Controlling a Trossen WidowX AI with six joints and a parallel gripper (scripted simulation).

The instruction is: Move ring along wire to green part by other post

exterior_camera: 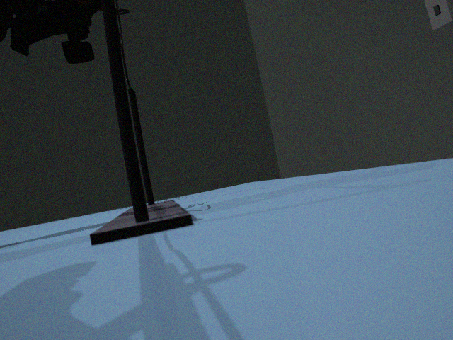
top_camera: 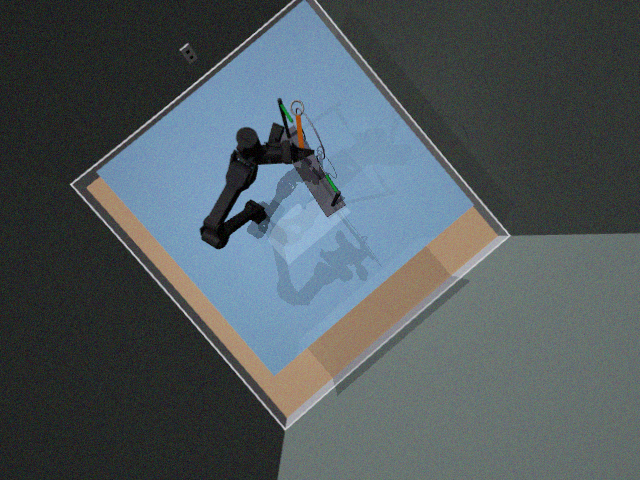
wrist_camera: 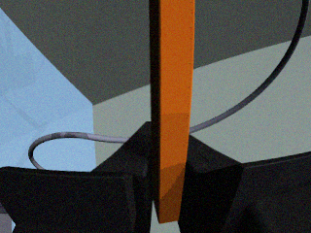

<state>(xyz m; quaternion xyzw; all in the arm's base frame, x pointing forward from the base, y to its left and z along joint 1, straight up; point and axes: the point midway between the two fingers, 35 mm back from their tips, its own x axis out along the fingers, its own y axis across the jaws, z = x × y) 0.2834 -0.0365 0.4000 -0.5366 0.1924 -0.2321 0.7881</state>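
Half the orange handle [wrist_camera: 174, 84] hides the hand [wrist_camera: 170, 184].

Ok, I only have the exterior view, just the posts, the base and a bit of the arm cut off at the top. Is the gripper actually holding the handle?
Observer: Yes. In the wrist view the gripper is shut on the orange handle, near its lower end.
Operator: Where is the ring?
Observer: From the top, the ring sits beside the green part at one post, at the end of the handle away from the gripper.
Operator: And the goal end?
Observer: The other green part is at the opposite end of the base, and the ring is nowhere near it.
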